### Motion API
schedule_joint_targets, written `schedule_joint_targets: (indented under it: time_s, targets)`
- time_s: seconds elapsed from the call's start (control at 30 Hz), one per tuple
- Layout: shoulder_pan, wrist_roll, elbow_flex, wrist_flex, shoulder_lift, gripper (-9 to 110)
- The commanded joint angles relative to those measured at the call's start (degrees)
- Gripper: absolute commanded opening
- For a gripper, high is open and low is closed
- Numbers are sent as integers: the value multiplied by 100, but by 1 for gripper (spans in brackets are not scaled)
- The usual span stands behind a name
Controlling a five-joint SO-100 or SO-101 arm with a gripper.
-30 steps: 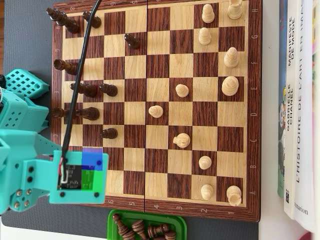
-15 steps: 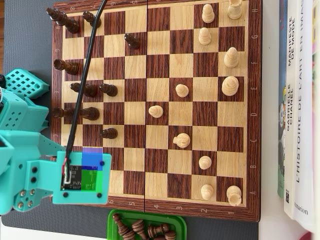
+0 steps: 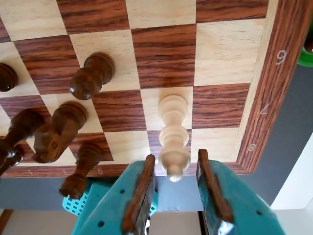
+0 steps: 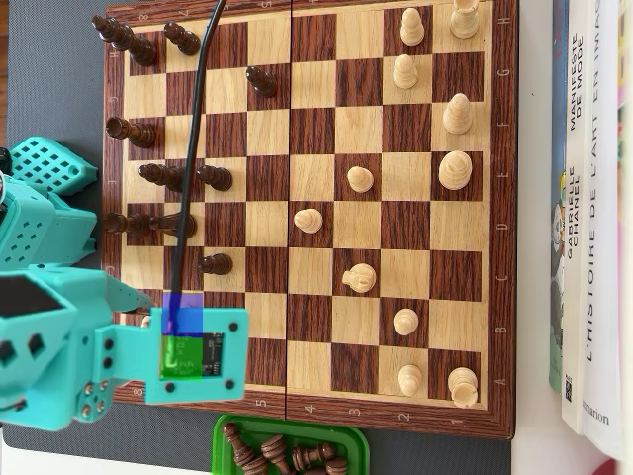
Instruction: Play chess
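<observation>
In the wrist view the pincer (image 3: 174, 169) stands released, its two jaws on either side of a light piece (image 3: 172, 137), probably so it can close on it. The piece is on a square near the board (image 3: 274, 93) corner (dark pieces (image 3: 90, 76) are beside). In the overhead view the arm (image 4: 193, 353) hides that corner; a green tray (image 4: 229, 427) holds the taken pieces.

In the overhead view the chessboard (image 4: 307, 213) lies in the middle, with the dark pieces (image 4: 158, 223) on its left side and the light pieces (image 4: 435, 119) on its right side. The arm (image 4: 59, 346) stands at the lower left and reaches over the bottom-left corner of the board. A tray (image 4: 223, 435) with captured pieces (image 4: 287, 455) in it lies just below the bottom edge, and books (image 4: 593, 198) lie to the right of the board.
</observation>
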Motion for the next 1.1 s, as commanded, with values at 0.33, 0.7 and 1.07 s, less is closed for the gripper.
schedule_joint_targets:
  time_s: [0.33, 0.7, 1.07]
  targets:
    - [44, -18, -229, -211, -237, 13]
    - [9, -18, -53, -211, -237, 13]
    - [9, 9, 132, -176, -237, 13]
